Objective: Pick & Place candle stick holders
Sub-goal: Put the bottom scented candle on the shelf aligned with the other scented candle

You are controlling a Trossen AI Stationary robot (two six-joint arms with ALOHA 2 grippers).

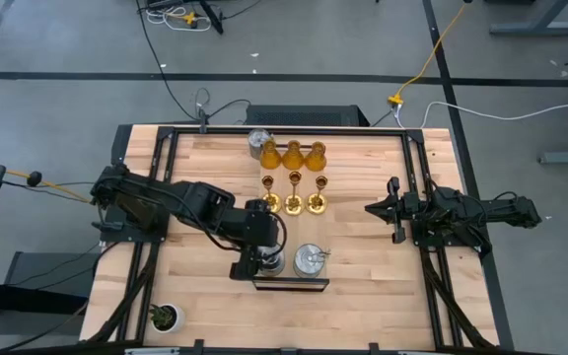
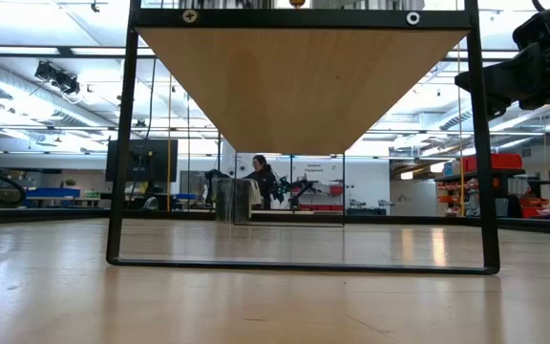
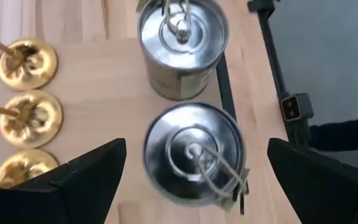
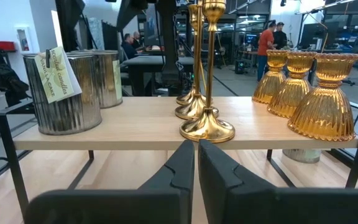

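Silver holder under the gripper: squat round metal can, upright near the front edge of the shelf board, directly below the left gripper and centred between its fingers.
Handling estimate: rigid, probably fairly light; polished wall likely slippery, so a square two-sided pinch on the wall is advised.
Grasp point: opposite sides of the round body, below the rim; avoid the wire loop and paper tag on top.
Axis: short vertical axis, mouth up; round in plan, so no preferred approach heading.
Second silver holder: same type, upright, just beside the first, apart from it.
Third silver holder: on the table by the far end of the board, next to the amber row.
Amber holders: three bell-shaped glass pieces in a row, wide end down; judged fragile.
Gold holders: three thin stems on round bases, long axis vertical; judged top-heavy.
Left gripper: fingers spread wide, straddling the nearer silver holder, holding nothing.
Right gripper: jaws closed together, empty, waiting at the right side of the table, well apart from the holders.
Shelf board: light wood on a black frame, carries all holders but the third silver one.
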